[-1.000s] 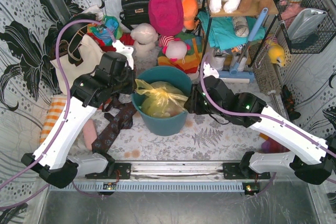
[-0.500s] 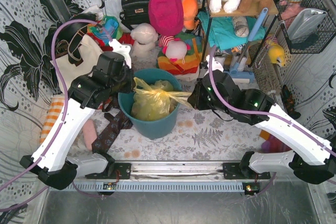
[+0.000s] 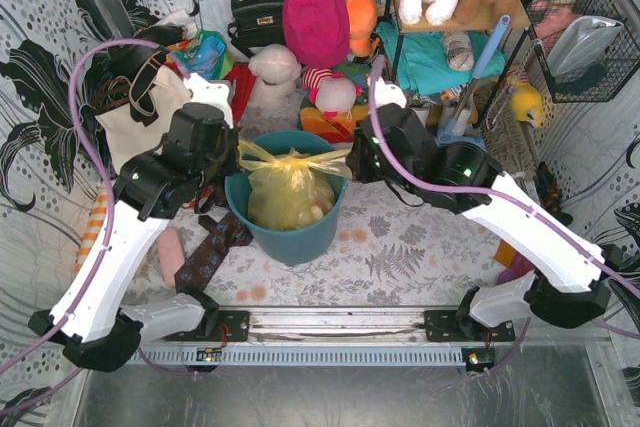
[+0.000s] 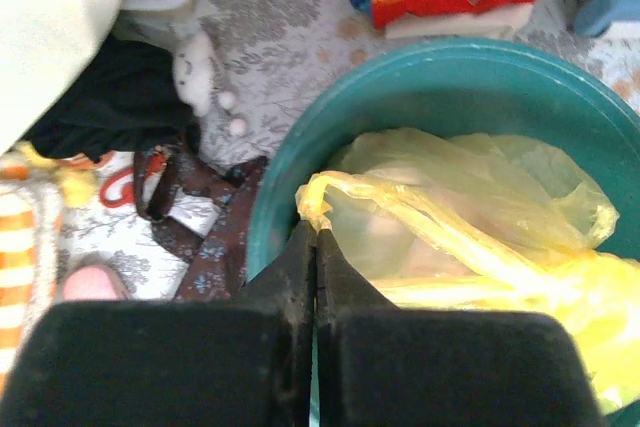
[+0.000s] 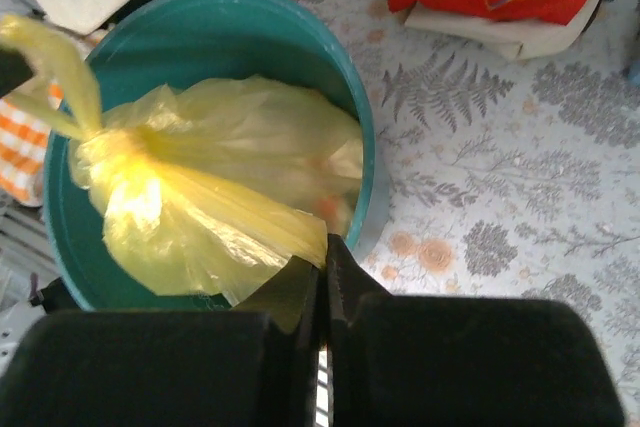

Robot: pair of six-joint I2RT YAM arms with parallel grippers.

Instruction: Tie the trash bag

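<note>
The yellow-green trash bag (image 3: 290,192) sits in the teal bin (image 3: 290,237) at the table's middle. Its top is drawn into a taut band across the bin's mouth, with a knot near the middle (image 5: 110,142). My left gripper (image 3: 240,155) is shut on the bag's left tail (image 4: 318,209) at the bin's left rim. My right gripper (image 3: 350,159) is shut on the bag's right tail (image 5: 290,237) at the bin's right rim. Both tails are pulled apart sideways. The bag also shows in the left wrist view (image 4: 470,217).
A cream tote bag (image 3: 140,112) stands at the left. A dark patterned cloth (image 3: 215,247) lies left of the bin. Plush toys and a striped cloth (image 3: 335,97) crowd the back. A shelf rack (image 3: 470,67) stands at the back right.
Both grippers rose and moved apart, pulling the bag's tails taut across the bin. The bin has shifted left from a second ago. The right arm swung up and back.
</note>
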